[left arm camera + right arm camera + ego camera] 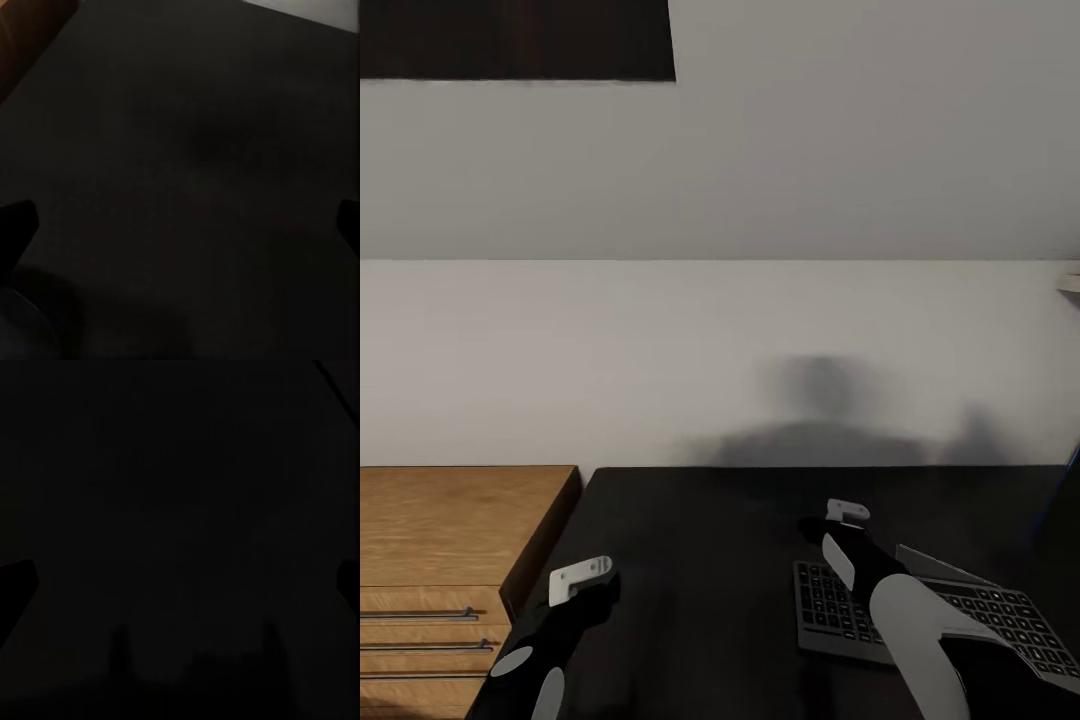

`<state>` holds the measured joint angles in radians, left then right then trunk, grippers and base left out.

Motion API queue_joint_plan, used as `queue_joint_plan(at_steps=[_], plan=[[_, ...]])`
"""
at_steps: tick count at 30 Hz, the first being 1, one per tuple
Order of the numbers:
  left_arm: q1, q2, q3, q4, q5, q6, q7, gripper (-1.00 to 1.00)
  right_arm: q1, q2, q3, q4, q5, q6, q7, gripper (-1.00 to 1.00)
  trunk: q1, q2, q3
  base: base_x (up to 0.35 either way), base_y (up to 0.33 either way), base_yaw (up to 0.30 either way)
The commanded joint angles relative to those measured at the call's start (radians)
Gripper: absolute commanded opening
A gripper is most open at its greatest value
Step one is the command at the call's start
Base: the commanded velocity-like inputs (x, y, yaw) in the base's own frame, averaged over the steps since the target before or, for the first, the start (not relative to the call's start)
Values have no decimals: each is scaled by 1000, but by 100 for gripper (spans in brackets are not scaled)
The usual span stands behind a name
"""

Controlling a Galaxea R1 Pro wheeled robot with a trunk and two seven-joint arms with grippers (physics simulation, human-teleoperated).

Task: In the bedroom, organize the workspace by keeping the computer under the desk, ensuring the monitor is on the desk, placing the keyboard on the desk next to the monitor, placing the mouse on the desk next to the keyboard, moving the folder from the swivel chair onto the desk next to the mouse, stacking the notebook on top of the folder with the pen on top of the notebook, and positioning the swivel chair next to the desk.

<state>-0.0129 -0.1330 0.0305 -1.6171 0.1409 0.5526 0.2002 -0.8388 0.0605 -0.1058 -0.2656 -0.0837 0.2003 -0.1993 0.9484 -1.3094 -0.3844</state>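
At lower right of the head view, the keyboard [950, 610] lies flat on the black desk [710, 540], the right gripper [847, 513] above its far-left corner, probably for positioning; jaw state unclear. The left gripper [582, 578] hovers with fingers apart.

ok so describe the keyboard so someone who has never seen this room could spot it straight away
Start at the black-topped desk against the white wall, with a light wooden drawer unit at its left end. On the desk's right part, under the right arm, lies the keyboard. It is a flat black rectangle with rows of dark keys and a thin grey rim, set slightly askew.
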Motion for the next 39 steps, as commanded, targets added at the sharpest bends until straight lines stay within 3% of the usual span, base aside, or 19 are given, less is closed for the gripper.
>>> queue_joint_plan(at_steps=[1, 14, 22, 39], plan=[[-1, 0, 0, -1, 11, 4, 7, 100, 0, 1, -3, -2, -9, 5, -4, 100, 0, -1, -1, 0, -10, 0], [-1, -3, 2, -1, 12, 2, 7, 100, 0, -1, -2, -3, -6, 12, -5, 100, 0, -1, -1, 0, -1, 0], [-1, -4, 0, -1, 13, 2, 8, 100, 0, -1, -4, -3, -6, 73, -8, 100, 31, -57, -26, 0, 0, 0], [-1, -4, 0, -1, 13, 3, 8, 100, 0, 0, -5, -6, -7, 77, -7, 100, 31, -57, -26, 0, 0, 0]])
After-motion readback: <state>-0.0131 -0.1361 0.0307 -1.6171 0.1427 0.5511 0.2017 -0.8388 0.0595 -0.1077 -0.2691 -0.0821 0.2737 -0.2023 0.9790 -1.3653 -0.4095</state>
